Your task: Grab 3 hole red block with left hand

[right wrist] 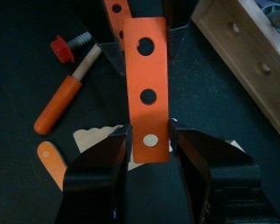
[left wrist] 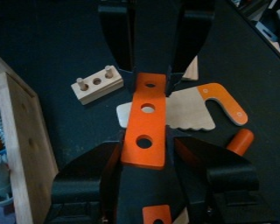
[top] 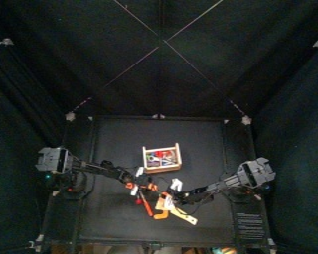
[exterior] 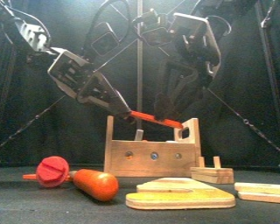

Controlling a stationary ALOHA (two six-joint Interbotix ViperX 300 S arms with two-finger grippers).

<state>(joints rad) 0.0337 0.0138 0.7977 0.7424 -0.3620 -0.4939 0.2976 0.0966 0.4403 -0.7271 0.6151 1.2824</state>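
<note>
**Handover mid-air: block bridged between both grippers, left grip unconfirmed**

Progress
- The 3 hole red block point(left wrist: 146, 131) is off the table. In the front view it hangs at mid-frame, tilted down to the right, in front of the wooden box point(exterior: 111, 140).
- The right gripper point(right wrist: 150, 136) is clenched on one end of the strip. Its wrist view shows the jaws tight against both long edges.
- The left gripper point(left wrist: 146, 149) straddles the other end, with the strip running up between its jaws. The jaws stand close on either side, but I cannot tell whether they press the strip.
- My judgement is that lifting and presenting are done. What is left is a firm left clamp, then release by the right and a clear pull-away.

Edges and room
- The two grippers face each other nearly nose to nose at mid-frame in the front view, with little strip between them. Any retreat should run along the strip's length, not sideways.
- The saw lies under the block, so dropping lower risks a knock.
- The left arm fills the upper left of the front view.
- At the lower left of that view, the orange-handled screwdriver point(exterior: 94, 184) lies on the table point(exterior: 25, 197), well apart from the grippers.
- The curtains are far off in the top view.
</note>
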